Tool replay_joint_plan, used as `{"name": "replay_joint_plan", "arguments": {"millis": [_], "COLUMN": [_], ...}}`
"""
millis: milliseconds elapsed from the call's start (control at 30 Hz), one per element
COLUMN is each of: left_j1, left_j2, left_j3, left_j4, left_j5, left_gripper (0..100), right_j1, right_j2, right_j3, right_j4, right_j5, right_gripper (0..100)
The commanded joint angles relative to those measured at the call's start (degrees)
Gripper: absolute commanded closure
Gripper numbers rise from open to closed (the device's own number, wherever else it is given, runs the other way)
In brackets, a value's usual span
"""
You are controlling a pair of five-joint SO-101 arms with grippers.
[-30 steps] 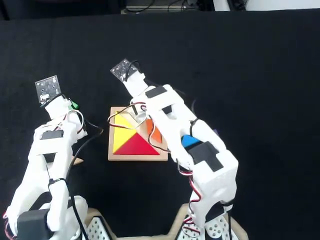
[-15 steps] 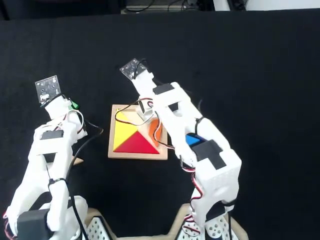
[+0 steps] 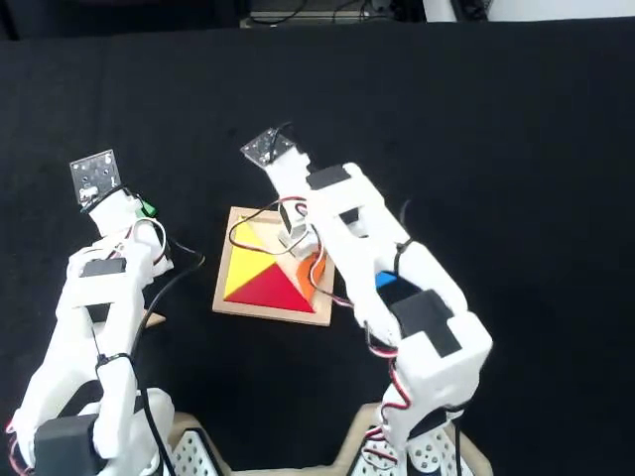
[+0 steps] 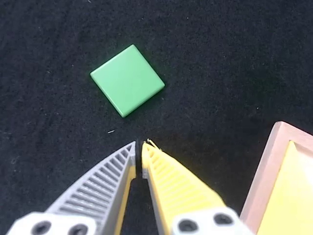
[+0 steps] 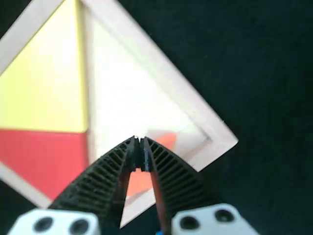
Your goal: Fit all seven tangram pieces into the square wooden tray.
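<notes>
The square wooden tray [image 3: 224, 303] lies at the table's middle, slightly turned. It holds a yellow triangle [image 3: 244, 274], a red triangle [image 3: 274, 291] and an orange piece [image 3: 312, 270]. The far part of its floor [image 5: 132, 98] is bare wood. My right gripper [image 5: 141, 142] is shut, its tips low over the tray at the edge of the orange piece [image 5: 164, 141], beside the yellow triangle [image 5: 44, 83] and the red triangle [image 5: 39, 156]. A green square [image 4: 127, 81] lies on the cloth left of the tray. My left gripper [image 4: 139, 145] hovers shut just short of it, nothing held.
Black cloth covers the table, with wide free room beyond and to the right of the tray. The tray's rim [image 4: 266, 181] is close beside the left gripper. A small tan object [image 3: 153, 318] lies by the left arm. The right arm [image 3: 377, 268] overhangs the tray's right side.
The right arm swung to the right over the tray with its shut gripper, and the orange piece slid right. The tray turned slightly. The left arm stayed still.
</notes>
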Motion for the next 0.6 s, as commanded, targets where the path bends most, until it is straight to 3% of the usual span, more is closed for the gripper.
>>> {"name": "replay_joint_plan", "arguments": {"millis": [0, 300, 400, 567], "left_j1": [0.57, 0.57, 0.57, 0.57], "left_j2": [-0.18, -0.18, -0.18, -0.18], "left_j3": [-2.07, -2.15, -2.15, -2.15], "left_j4": [-0.62, -0.62, -0.62, -0.62], "left_j5": [-0.26, -0.26, -0.26, -0.26], "left_gripper": [97, 97, 97, 97], "right_j1": [-4.13, -5.10, -2.46, 4.66], "right_j2": [-3.38, -5.49, -10.42, -15.87], "right_j3": [1.98, 1.54, 1.27, 7.52], "right_j4": [0.35, 7.38, 8.26, -4.40], "right_j5": [2.99, 6.95, 6.59, 2.20], "right_gripper": [98.8, 98.8, 98.8, 98.8]}}
